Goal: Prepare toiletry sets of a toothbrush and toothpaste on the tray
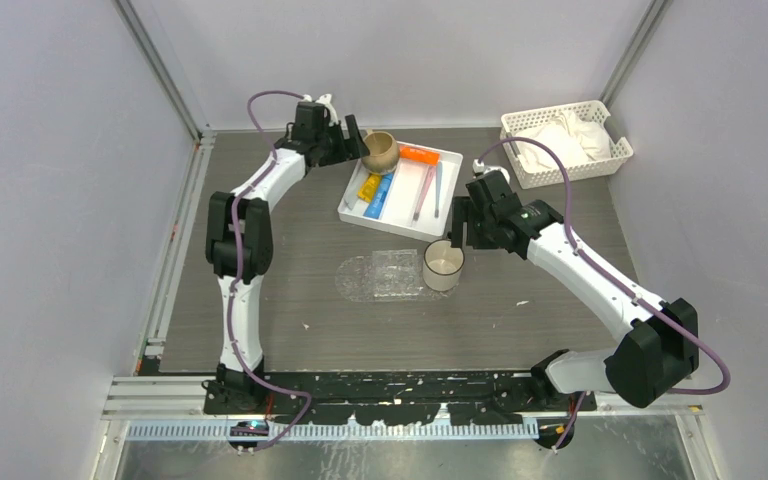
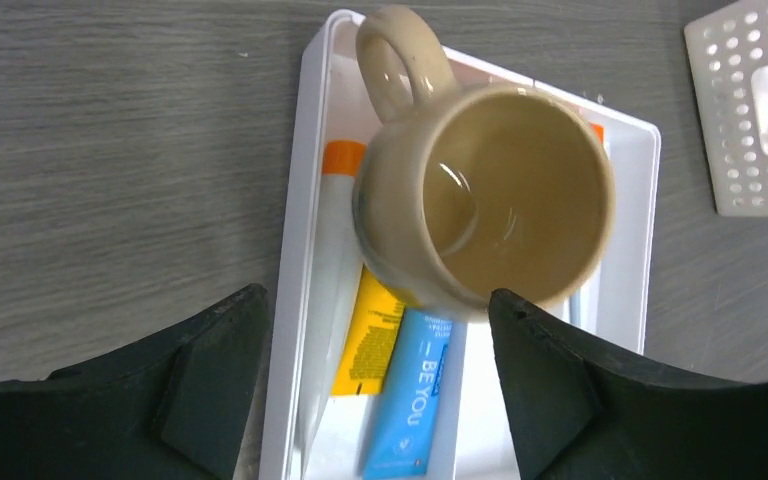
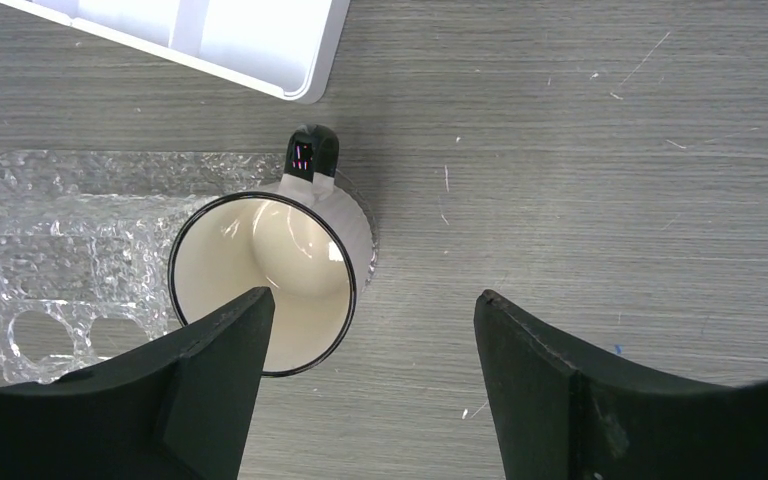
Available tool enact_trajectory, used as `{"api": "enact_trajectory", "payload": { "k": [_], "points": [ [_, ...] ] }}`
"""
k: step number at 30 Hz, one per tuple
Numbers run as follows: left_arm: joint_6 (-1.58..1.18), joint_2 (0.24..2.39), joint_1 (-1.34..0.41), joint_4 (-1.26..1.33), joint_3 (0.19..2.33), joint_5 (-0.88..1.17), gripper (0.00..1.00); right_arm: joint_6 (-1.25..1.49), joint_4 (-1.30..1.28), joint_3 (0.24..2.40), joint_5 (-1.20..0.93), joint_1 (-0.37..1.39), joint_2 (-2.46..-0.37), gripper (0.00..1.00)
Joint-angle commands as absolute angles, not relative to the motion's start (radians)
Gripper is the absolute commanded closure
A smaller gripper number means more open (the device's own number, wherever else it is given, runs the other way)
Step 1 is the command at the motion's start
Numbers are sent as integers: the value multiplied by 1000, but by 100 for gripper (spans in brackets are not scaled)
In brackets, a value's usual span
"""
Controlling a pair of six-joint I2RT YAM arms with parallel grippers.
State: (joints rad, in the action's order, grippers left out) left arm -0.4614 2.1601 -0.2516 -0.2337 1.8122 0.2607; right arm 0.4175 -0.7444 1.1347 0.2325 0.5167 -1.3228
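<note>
None of the toothpaste is on the clear tray [image 1: 375, 275]. The yellow tube [image 2: 368, 345] and blue tube [image 2: 412, 400] lie side by side, touching, in one compartment of the white compartmented tray [image 1: 400, 228]. The orange tube [image 1: 418, 155] lies crosswise at that tray's far end. A thin pink toothbrush [image 1: 425, 190] lies lengthwise in the compartment to their right. The clear tray lies flat on the surface [image 1: 290, 290], nearer the arm bases than the white tray and apart from it, with no tube or brush on it.

A tan mug [image 2: 480, 200] sits over the far part of the white tray and covers the far ends of the yellow and blue tubes. Its mouth tips toward the left wrist camera and its handle points away over the rim. The left end effector [image 2: 375, 300] is right at this mug with its fingers spread wide. The mug is just past the fingertips rather than pinched between them, though its rim meets one tip in the wrist view.

A white mug [image 3: 290, 260] with a dark rim stands upright on the clear tray's right end, handle toward the white tray. The right end effector [image 3: 375, 298] hovers over it with its fingers apart, clamping nothing. One finger overlaps the mug's rim in the wrist view.

A white slotted basket [image 1: 600, 110] holding white bundles stands at the far right corner, well apart from the trays.
</note>
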Motion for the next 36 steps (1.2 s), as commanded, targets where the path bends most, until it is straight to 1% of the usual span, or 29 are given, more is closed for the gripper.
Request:
{"api": "enact_trajectory", "payload": {
  "k": [1, 7, 12, 14, 22, 24, 26, 30, 34, 36],
  "points": [
    [-424, 2215, -253, -253, 1967, 208, 18, 423, -692, 1129, 215, 515, -1302, 22],
    [-440, 2327, -257, -320, 2172, 222, 18, 425, -664, 1102, 203, 515, -1304, 22],
    [-445, 2442, -266, -486, 2376, 201, 25, 426, -652, 1090, 195, 513, -1308, 23],
    [-438, 2466, -274, -534, 2423, 199, 27, 426, -642, 1083, 185, 515, -1313, 23],
    [-403, 2444, -307, -536, 2309, 158, 27, 433, -611, 1055, 161, 513, -1322, 23],
    [-396, 2454, -312, -545, 2305, 144, 29, 434, -610, 1052, 154, 513, -1322, 24],
    [-390, 2471, -314, -564, 2319, 133, 36, 436, -605, 1048, 149, 513, -1322, 24],
    [-387, 2507, -314, -600, 2343, 113, 42, 438, -596, 1040, 141, 514, -1322, 24],
    [-384, 2500, -316, -599, 2340, 121, 53, 441, -586, 1036, 126, 513, -1327, 25],
    [-378, 2477, -317, -593, 2334, 140, 67, 443, -584, 1034, 115, 513, -1332, 25]
  ]
}}
